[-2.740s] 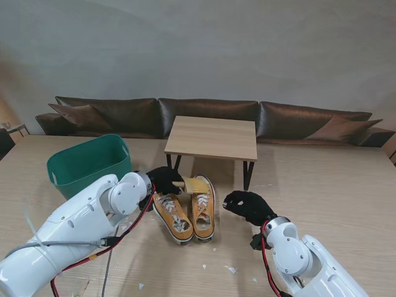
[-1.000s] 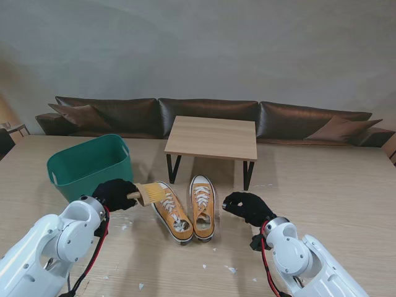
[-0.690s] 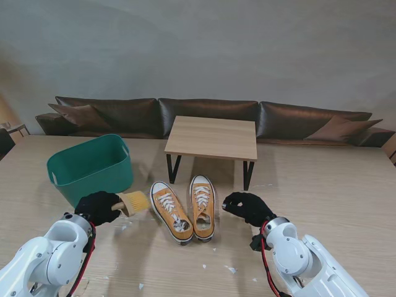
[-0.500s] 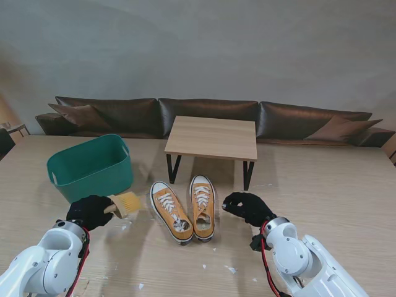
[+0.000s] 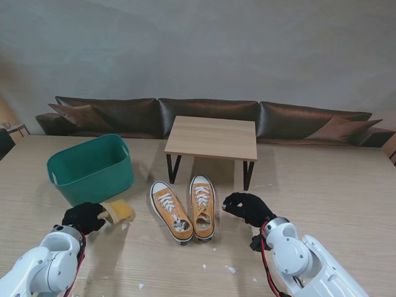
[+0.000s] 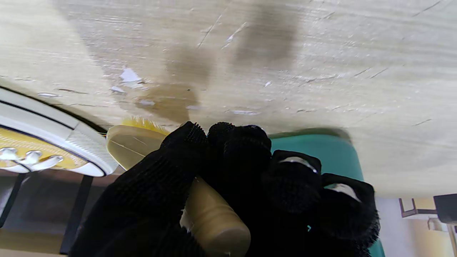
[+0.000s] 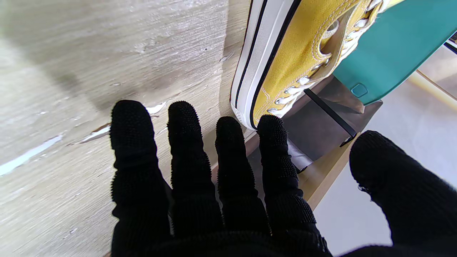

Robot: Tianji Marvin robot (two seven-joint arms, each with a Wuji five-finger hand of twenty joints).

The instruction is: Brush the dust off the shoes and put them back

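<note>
On the far left of the stand's view sits the green tub, farther from me than the left hand; its inside is hidden from here, so what it holds I cannot tell. The left hand is clenched around the handle of the brush, whose yellow bristles point to the right over the wooden surface, just to the left of the shoes and apart from them. White flecks of dust lie scattered on the wood nearer to me.

The two yellow shoes stand side by side in the middle, toes pointing away from me toward the small table, heels toward me, their long axes running near to far.

The right hand lies just right of the right shoe, fingers spread and grasping nothing. It is the nearer hand to the pair, so lifting the shoes back likely falls to it, reaching leftward across the shoe's side.
</note>
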